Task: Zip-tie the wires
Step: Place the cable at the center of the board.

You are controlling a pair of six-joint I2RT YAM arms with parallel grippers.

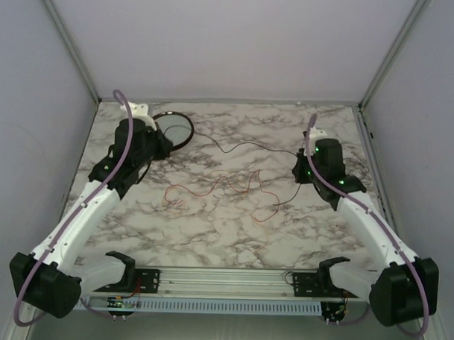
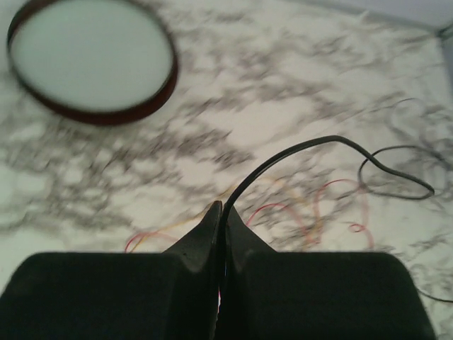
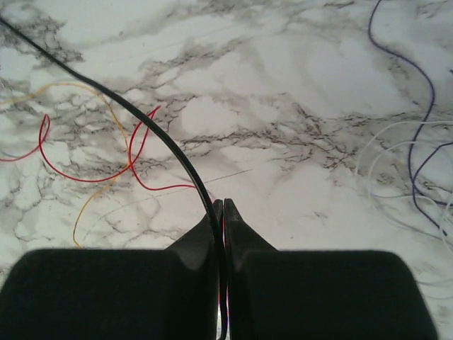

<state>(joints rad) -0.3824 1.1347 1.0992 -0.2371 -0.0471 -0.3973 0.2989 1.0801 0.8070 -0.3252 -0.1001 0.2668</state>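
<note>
The wires lie as a loose tangle on the marble table: a black wire (image 1: 239, 146) spans between both grippers, with red wires (image 1: 211, 189) curling below it. My left gripper (image 1: 168, 144) is shut on one end of the black wire (image 2: 297, 147), which arcs up out of the closed tips (image 2: 222, 207) towards a loop on the right. My right gripper (image 1: 296, 171) is shut on the other end (image 3: 152, 131), which comes out of the closed tips (image 3: 224, 203). A thin red strand shows in the slit between the right jaws too. Red wires (image 3: 85, 177) and an orange one (image 3: 106, 106) lie left of the right gripper.
A round dark-rimmed dish (image 1: 189, 122) sits at the back left, just behind the left gripper, its rim (image 2: 106, 117) at top left in the left wrist view. Thin purple (image 3: 417, 85) and white (image 3: 396, 166) wires lie to the right of the right gripper. Enclosure walls surround the table.
</note>
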